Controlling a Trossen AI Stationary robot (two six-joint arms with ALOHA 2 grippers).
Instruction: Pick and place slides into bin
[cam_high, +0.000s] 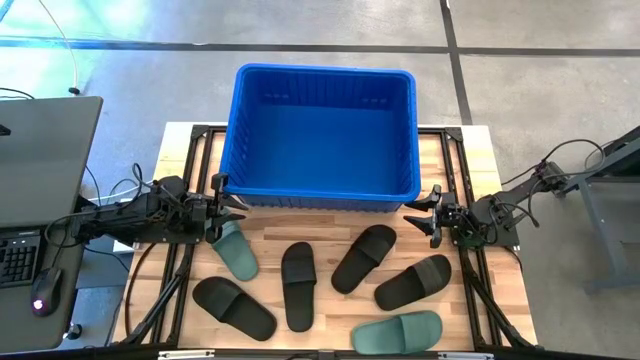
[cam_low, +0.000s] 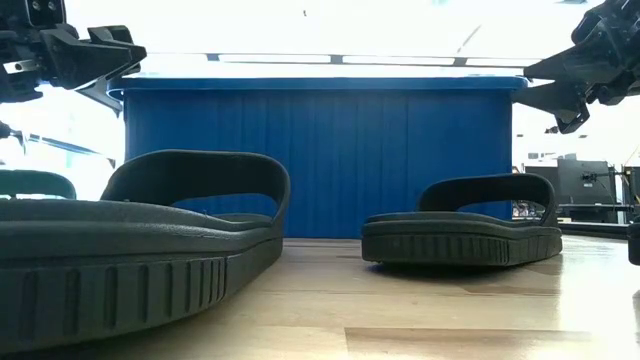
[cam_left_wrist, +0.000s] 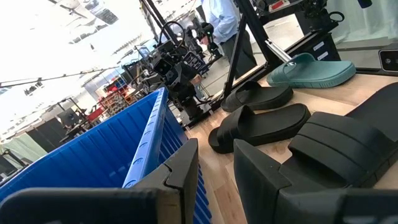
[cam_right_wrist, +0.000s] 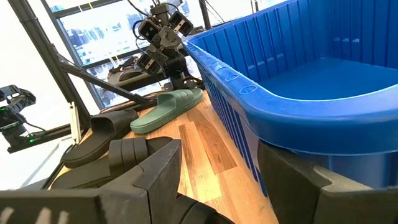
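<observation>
Nearest black slide (cam_low: 130, 255), edge-cropped

One camera looks straight down on my table (cam_high: 470, 160); another sits level beside the slides (cam_low: 140, 250); both share the bin (cam_high: 325, 195).

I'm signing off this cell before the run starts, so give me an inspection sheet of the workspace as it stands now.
Surface: wooden table, bare between the items.
Job's things: blue bin empty at the far edge; four black slides and two green slides lie loose in front of it, none in the bin.
Clutter: nothing seen on the table.
Grippers: left claw open, by the bin's left near corner beside a green slide; right claw open, by the bin's right near corner. Both hold nothing.
Cables: loose wires by the left arm, off the table.
Surroundings: keyboard and mouse on a desk at left; a person stands beyond the table.
</observation>
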